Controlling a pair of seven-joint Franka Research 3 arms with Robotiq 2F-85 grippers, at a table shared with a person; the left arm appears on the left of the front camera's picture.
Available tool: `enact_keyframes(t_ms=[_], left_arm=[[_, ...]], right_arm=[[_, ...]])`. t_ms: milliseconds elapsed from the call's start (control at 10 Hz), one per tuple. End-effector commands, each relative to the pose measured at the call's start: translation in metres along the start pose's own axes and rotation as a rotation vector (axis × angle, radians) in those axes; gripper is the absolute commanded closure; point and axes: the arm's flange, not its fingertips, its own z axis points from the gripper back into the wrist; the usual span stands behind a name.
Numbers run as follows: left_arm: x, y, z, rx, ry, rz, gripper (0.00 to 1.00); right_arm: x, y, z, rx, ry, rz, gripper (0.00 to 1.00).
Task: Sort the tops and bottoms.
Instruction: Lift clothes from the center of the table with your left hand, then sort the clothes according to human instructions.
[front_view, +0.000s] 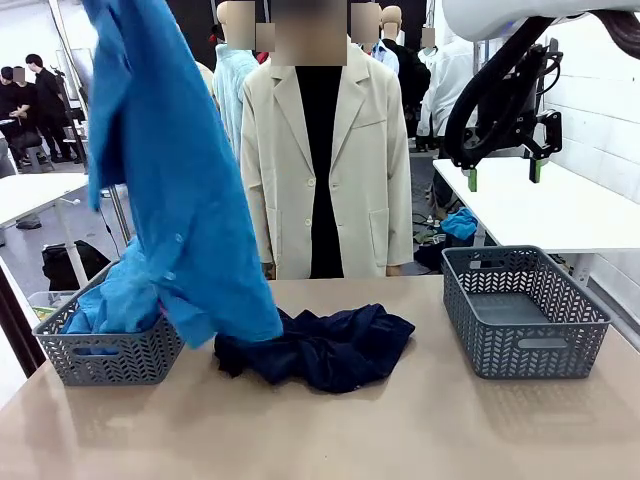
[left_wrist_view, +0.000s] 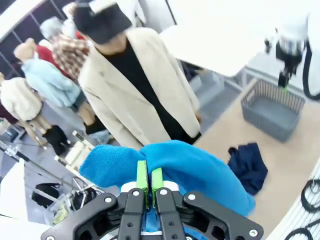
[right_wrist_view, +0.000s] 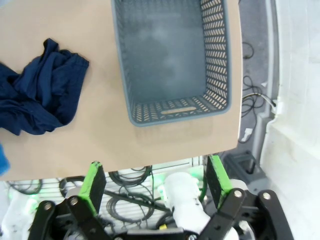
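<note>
High at the left of the front view, pinched between the closed green pads of the left gripper (left_wrist_view: 149, 176): a blue shirt (front_view: 180, 200), buttons showing, draped from above the picture's top edge down to the level of the desk (front_view: 350, 430). Lower end in front of the right corner of the left basket (front_view: 110, 362) and across the left edge of the dark garments (front_view: 320, 350); touching them or just clear, impossible to tell.

Inside the left basket, more blue cloth (front_view: 120, 295), heaped up to the rim.

Dark garments in one crumpled navy pile at the middle of the desk, between the two baskets, well apart from the right one.

Right basket (front_view: 530, 340) grey, with a woven-pattern wall, on the right side of the desk near its edge, bare bottom showing.

Right gripper (front_view: 505, 176) up in the air, above and on the near side of the right basket, jaws spread wide, nothing between them, green pads pointing down. From its wrist camera, a straight look down on the basket, the desk edge and one end of the navy pile.

At the far side of the desk, a person (front_view: 320, 170) in a cream coat over a black top, standing square to the pile.
</note>
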Motion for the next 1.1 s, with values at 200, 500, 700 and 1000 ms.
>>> enact_keyframes(t_ms=[200,500,700,1000], left_arm=[[0.04,0.008,0.057,0.084,-0.06,0.076,1.0],[0.039,0.009,0.065,0.055,-0.079,0.06,1.0],[0.039,0.009,0.065,0.055,-0.079,0.06,1.0],[0.039,0.009,0.065,0.055,-0.079,0.06,1.0]], right_arm=[[0.001,-0.002,0.001,-0.009,0.001,0.014,0.0],[0.001,-0.002,0.001,-0.009,0.001,0.014,0.0],[0.001,-0.002,0.001,-0.009,0.001,0.014,0.0],[0.001,-0.002,0.001,-0.009,0.001,0.014,0.0]])
